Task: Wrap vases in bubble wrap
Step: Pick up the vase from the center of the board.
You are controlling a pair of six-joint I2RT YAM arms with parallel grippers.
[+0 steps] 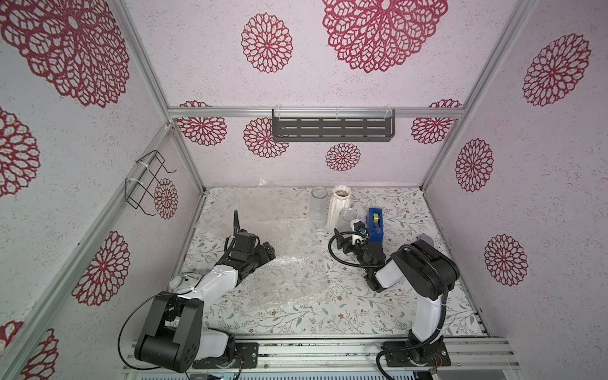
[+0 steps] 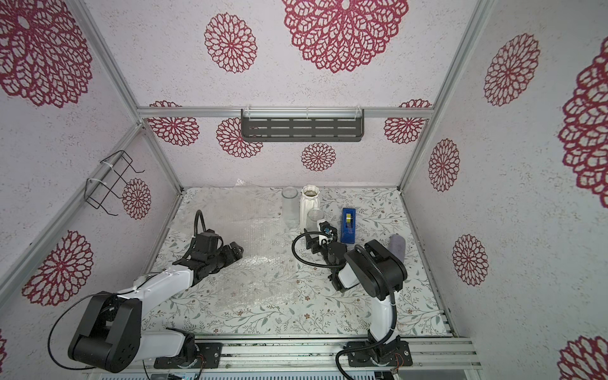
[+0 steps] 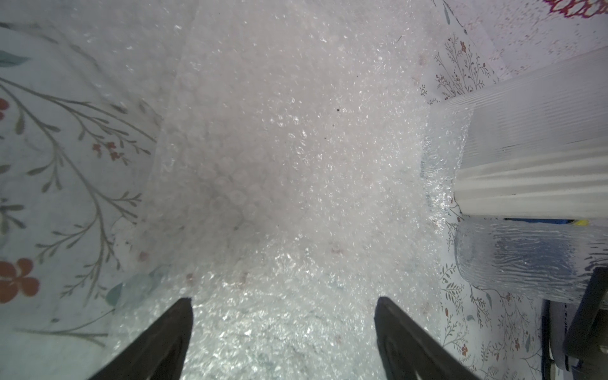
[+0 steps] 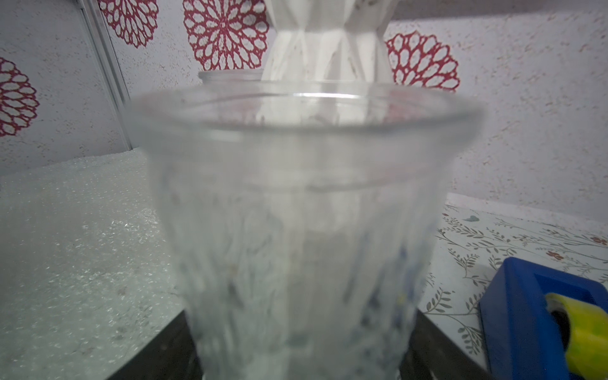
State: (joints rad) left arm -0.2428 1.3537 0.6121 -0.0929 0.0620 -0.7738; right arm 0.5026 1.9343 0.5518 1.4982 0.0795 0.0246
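Top view, near to far. Closest to the arm bases, a crinkled translucent bubble wrap sheet [image 1: 289, 283] lies on the floral-print tabletop [image 1: 329, 316], between the two arms. Just beyond it, the left gripper [image 1: 268, 251] points across a flatter clear bubble wrap sheet [image 1: 289, 235]. In the left wrist view its black fingers [image 3: 171, 329] stand spread apart over that sheet, with nothing between them. On the opposite side, the right gripper [image 4: 299, 355] faces an upright textured clear glass vase [image 1: 347, 217]. In the right wrist view this vase fills the space between the dark jaws, one on each side of its base; whether they press on the glass cannot be told. A blue tape dispenser with a yellow roll [image 1: 375, 223] stands just beside that vase. Directly behind it are a white ribbed ceramic vase [image 1: 337, 207] and, beside that, a clear glass cylinder vase [image 1: 318, 204], both upright. Farthest, a third bubble wrap sheet [image 1: 273, 204] lies near the back wall.
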